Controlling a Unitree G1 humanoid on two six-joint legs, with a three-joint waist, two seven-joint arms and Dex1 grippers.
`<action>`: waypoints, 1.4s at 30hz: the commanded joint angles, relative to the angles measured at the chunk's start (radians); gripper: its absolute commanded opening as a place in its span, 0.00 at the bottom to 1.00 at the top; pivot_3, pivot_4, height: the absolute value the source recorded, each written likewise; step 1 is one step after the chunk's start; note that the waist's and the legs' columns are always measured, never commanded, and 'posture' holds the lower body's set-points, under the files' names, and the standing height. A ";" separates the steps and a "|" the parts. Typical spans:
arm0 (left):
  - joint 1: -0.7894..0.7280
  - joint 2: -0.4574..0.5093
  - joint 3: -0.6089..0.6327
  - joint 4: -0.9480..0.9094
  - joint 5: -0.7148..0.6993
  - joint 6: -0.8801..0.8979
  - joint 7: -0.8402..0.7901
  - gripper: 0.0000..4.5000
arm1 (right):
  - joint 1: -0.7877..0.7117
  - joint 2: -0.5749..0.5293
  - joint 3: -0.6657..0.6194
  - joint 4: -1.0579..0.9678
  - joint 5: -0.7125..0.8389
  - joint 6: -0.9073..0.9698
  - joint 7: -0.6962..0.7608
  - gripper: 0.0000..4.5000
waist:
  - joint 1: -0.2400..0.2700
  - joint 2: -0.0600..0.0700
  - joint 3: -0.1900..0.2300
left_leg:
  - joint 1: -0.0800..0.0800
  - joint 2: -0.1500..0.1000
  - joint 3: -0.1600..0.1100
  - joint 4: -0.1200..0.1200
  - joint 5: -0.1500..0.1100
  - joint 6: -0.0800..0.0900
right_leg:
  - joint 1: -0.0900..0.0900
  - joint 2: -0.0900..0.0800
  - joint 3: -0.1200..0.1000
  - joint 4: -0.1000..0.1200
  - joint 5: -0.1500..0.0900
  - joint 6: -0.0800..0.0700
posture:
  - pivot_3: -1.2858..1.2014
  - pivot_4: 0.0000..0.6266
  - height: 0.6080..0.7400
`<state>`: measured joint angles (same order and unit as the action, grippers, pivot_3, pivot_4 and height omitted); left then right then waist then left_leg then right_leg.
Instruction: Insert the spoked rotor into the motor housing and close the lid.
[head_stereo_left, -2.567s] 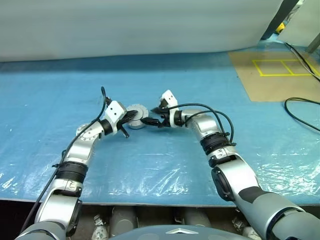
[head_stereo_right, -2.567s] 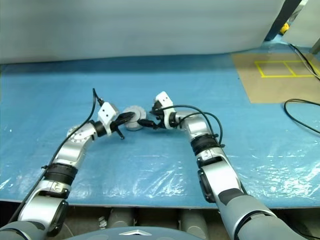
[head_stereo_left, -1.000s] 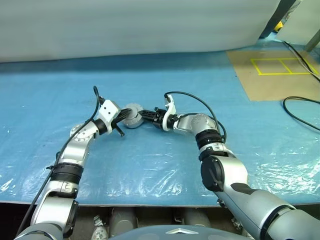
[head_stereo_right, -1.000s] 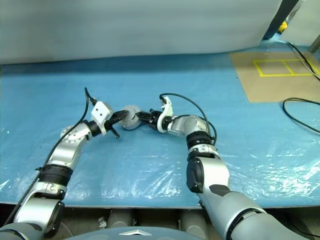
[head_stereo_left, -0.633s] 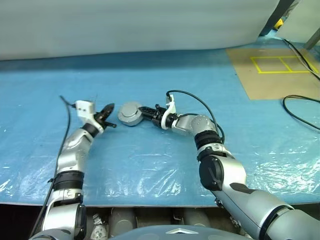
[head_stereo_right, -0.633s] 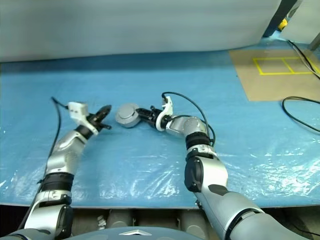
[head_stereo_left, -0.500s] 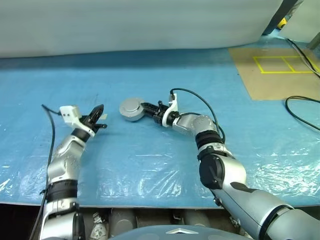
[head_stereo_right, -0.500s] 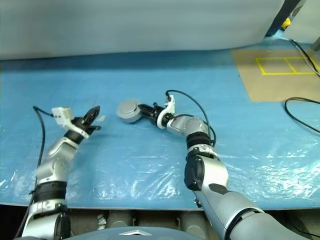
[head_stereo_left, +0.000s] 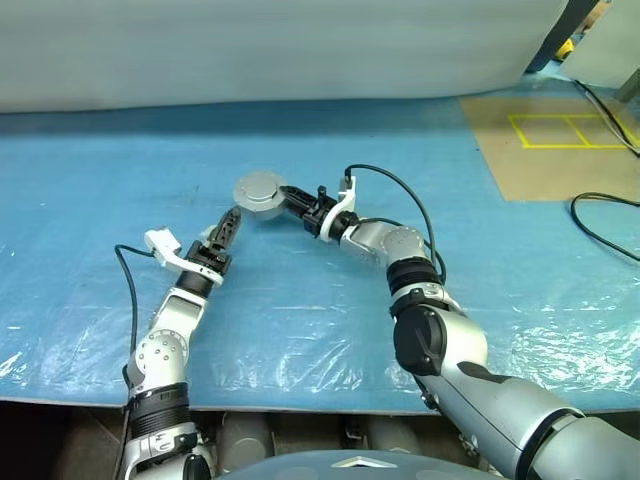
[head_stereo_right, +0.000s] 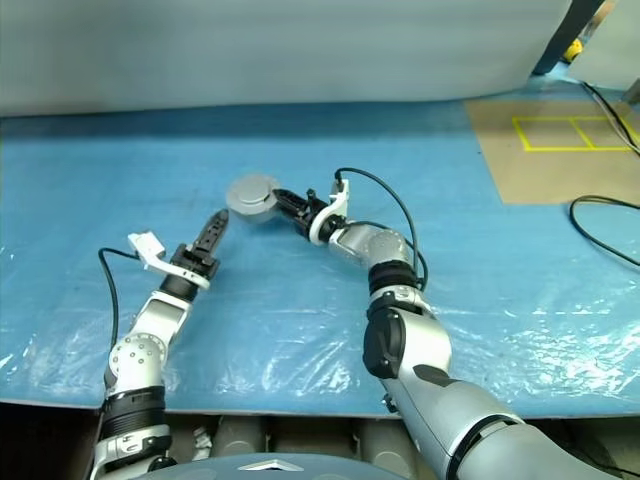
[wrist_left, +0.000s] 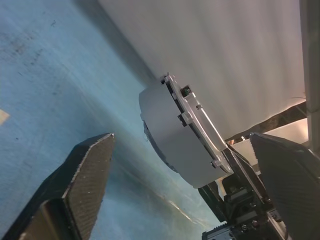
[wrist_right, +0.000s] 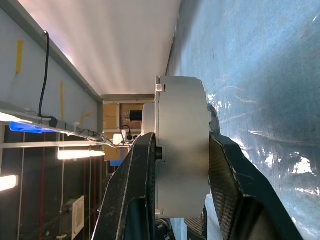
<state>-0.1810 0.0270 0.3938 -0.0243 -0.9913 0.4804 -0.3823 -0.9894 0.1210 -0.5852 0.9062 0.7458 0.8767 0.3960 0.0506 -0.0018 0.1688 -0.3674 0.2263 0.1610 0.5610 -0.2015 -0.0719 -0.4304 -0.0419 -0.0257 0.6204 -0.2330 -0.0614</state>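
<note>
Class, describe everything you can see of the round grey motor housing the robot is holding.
The motor housing is a shallow round puck of smooth silver-grey metal, closed by a thin lid with small notches along its edge. It is held clear above the blue plastic sheet, tilted, its flat face turned up toward the head camera. The right gripper clamps it across its thickness, one black finger on each face. The left gripper is open and apart from it.

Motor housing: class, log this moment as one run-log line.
motor housing: lid on, lifted | right gripper: shut on housing | left gripper: open, apart
</note>
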 joint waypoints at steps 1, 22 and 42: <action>-0.002 0.001 0.023 -0.045 -0.037 0.000 0.033 1.00 | -0.037 0.016 0.003 -0.061 0.058 0.004 0.038 0.24 | -0.001 0.000 0.000 | 0.000 0.000 0.000 0.000 0.000 0.000 | 0.000 0.000 0.000 0.000 0.000 0.000 | 0.52 0.24 1.00; -0.097 -0.035 0.016 -0.020 -0.225 0.139 0.163 1.00 | 0.008 0.035 0.081 -0.141 0.061 0.107 0.104 0.24 | 0.006 0.000 0.000 | -0.001 -0.001 -0.005 0.005 0.000 0.000 | 0.000 0.000 0.000 0.003 0.001 0.002 | 0.52 0.24 1.00; -0.141 -0.047 0.038 0.076 -0.197 0.060 0.131 0.59 | 0.019 0.038 0.126 -0.178 0.070 0.130 0.118 0.24 | 0.019 0.000 0.000 | -0.002 -0.001 -0.007 0.010 0.000 0.000 | 0.001 0.001 0.000 0.004 0.002 0.003 | 0.52 0.24 1.00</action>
<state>-0.3126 -0.0370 0.4285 0.0561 -1.2100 0.5560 -0.2539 -0.9592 0.1220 -0.4674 0.7842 0.7663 0.9928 0.4854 0.0701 -0.0020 0.1690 -0.3694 0.2250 0.1537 0.5708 -0.2013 -0.0717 -0.4297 -0.0413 -0.0257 0.6248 -0.2308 -0.0584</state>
